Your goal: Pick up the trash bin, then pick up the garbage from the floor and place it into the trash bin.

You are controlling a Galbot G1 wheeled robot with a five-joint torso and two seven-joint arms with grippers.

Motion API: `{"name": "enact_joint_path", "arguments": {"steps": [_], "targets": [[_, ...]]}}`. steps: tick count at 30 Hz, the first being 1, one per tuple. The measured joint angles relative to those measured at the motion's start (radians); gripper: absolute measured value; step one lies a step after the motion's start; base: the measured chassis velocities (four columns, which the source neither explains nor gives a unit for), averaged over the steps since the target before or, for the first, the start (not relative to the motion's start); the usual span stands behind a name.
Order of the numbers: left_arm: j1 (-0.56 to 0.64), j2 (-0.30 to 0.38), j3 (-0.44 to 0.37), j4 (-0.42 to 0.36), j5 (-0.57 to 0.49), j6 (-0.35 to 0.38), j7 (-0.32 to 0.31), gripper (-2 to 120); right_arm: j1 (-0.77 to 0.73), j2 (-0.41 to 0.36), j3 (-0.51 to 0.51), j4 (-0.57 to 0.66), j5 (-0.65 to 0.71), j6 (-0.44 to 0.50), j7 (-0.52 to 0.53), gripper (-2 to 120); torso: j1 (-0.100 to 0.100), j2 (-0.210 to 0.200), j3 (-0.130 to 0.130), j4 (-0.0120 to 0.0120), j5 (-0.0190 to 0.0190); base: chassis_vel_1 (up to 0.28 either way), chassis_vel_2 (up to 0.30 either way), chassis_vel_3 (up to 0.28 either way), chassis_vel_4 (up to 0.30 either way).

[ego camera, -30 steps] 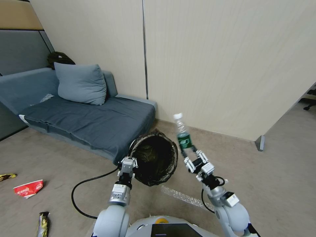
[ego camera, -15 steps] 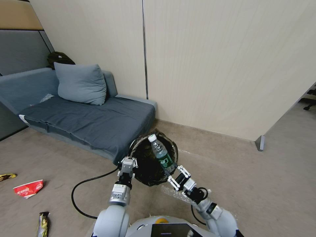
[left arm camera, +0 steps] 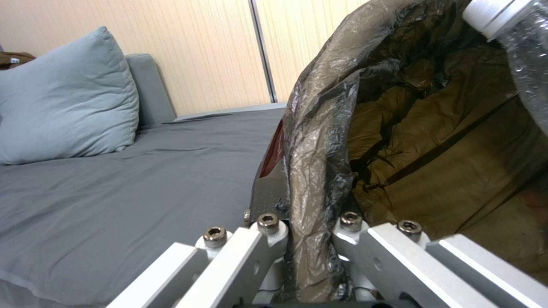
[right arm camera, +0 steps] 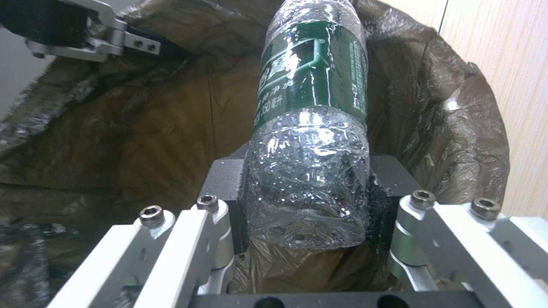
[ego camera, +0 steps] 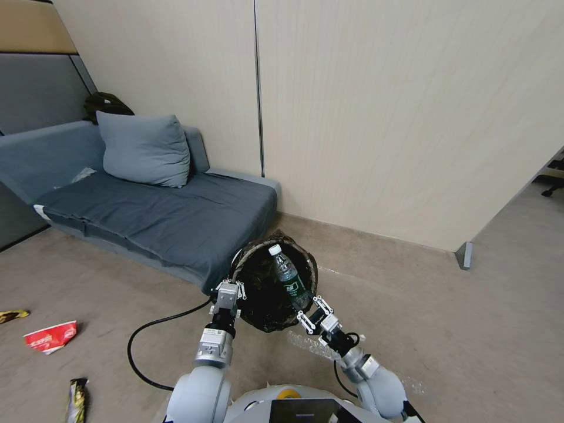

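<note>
My left gripper (ego camera: 230, 286) is shut on the rim of the trash bin (ego camera: 261, 296). I hold the bin off the floor, tilted, its black-lined mouth facing me. The rim (left arm camera: 320, 141) sits pinched between the left gripper's (left arm camera: 305, 222) fingers. My right gripper (ego camera: 308, 308) is shut on the base of a clear plastic bottle (ego camera: 289, 281) with a green label. The white-capped end points into the bin's mouth. In the right wrist view the bottle (right arm camera: 311, 128) lies over the liner (right arm camera: 143, 128). Garbage lies on the floor at left: a red-and-white wrapper (ego camera: 51, 336), a dark snack-bar wrapper (ego camera: 77, 399), a yellow wrapper (ego camera: 12, 315).
A grey sofa (ego camera: 158, 217) with a cushion (ego camera: 144, 150) stands just left of the bin. A black cable (ego camera: 154, 329) loops over the floor under my left arm. A strip of clear plastic (ego camera: 320, 349) lies under my right arm. A wood-panel wall (ego camera: 382, 117) closes the back.
My right arm swung the bottle down and left from upright beside the bin into the bin's mouth. The left arm and bin stayed still.
</note>
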Motion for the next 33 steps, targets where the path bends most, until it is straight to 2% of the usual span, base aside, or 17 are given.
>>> {"name": "enact_joint_path", "arguments": {"steps": [22, 24, 25, 28, 29, 32, 33], "targets": [[0.0, 0.0, 0.0, 0.0, 0.0, 0.0, 0.0, 1, 0.062, 0.024, -0.068, -0.049, -0.049, -0.047, 0.037, 36, 0.0, 0.0, 0.0, 0.0001, 0.0, 0.0, 0.0, 0.0, 0.0], [0.0, 0.0, 0.0, 0.0, 0.0, 0.0, 0.0, 1, 0.059, 0.025, -0.074, -0.049, -0.055, -0.048, 0.039, 44, 0.0, 0.0, 0.0, 0.0001, 0.0, 0.0, 0.0, 0.0, 0.0], [0.0, 0.0, 0.0, 0.0, 0.0, 0.0, 0.0, 1, 0.059, 0.025, -0.074, -0.049, -0.055, -0.048, 0.039, 44, 0.0, 0.0, 0.0, 0.0001, 0.0, 0.0, 0.0, 0.0, 0.0], [0.0, 0.0, 0.0, 0.0, 0.0, 0.0, 0.0, 1, 0.051, 0.026, -0.078, -0.049, -0.062, -0.048, 0.039, 59, 0.0, 0.0, 0.0, 0.0, 0.0, 0.0, 0.0, 0.0, 0.0], [0.0, 0.0, 0.0, 0.0, 0.0, 0.0, 0.0, 1, 0.051, 0.026, -0.078, -0.049, -0.062, -0.048, 0.039, 59, 0.0, 0.0, 0.0, 0.0, 0.0, 0.0, 0.0, 0.0, 0.0], [0.0, 0.0, 0.0, 0.0, 0.0, 0.0, 0.0, 1, 0.047, 0.025, -0.078, -0.044, -0.064, -0.047, 0.039, 72, 0.0, 0.0, 0.0, 0.0001, 0.0, 0.0, 0.0, 0.0, 0.0], [0.0, 0.0, 0.0, 0.0, 0.0, 0.0, 0.0, 1, 0.047, 0.025, -0.078, -0.044, -0.064, -0.047, 0.039, 72, 0.0, 0.0, 0.0, 0.0001, 0.0, 0.0, 0.0, 0.0, 0.0]]}}
